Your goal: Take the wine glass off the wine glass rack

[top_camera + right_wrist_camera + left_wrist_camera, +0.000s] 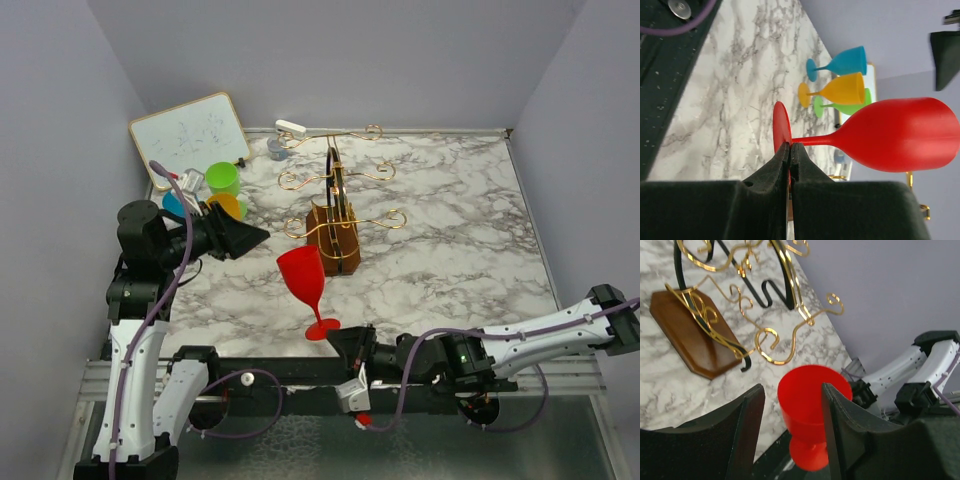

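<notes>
While the right gripper (790, 151) is pinched tight on the rim of the red wine glass's (303, 272) foot, the glass is held in the air near the front edge of the marble table (450, 230), bowl up and leaning a little. It is off the rack (335, 240) and just in front of its wooden base. The left gripper (262, 237) hovers to the left of the rack with its fingers spread apart, holding nothing, and points toward the glass. A blue glass (845, 62), a yellow glass (840, 89) and a green glass (855, 106) stand together at the table's left side, near a whiteboard (190, 135).
</notes>
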Controlling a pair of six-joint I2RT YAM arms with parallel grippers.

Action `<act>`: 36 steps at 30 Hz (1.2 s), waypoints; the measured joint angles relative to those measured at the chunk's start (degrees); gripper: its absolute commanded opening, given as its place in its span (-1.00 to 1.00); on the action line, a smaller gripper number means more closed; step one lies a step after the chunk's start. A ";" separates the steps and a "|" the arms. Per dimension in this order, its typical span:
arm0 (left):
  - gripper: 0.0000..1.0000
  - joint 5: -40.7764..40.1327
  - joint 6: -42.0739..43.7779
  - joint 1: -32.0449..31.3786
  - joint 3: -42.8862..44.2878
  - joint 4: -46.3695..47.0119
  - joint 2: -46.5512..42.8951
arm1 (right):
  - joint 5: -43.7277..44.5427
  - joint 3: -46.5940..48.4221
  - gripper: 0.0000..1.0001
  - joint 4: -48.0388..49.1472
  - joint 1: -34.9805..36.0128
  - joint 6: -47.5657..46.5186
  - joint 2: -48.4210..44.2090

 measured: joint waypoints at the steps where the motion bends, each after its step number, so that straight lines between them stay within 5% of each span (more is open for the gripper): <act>1: 0.04 1.14 0.04 -0.17 -1.55 -0.66 -0.46 | 1.25 -0.50 -0.98 1.14 0.31 -1.40 0.28; 9: 0.05 5.81 1.05 -1.66 -10.34 -5.14 -3.13 | 7.91 -7.23 -0.98 8.57 2.40 -11.96 1.70; 36: 0.05 0.57 12.76 -6.29 -9.35 -16.46 -4.26 | 13.79 -15.47 -0.98 25.40 3.17 -38.10 12.37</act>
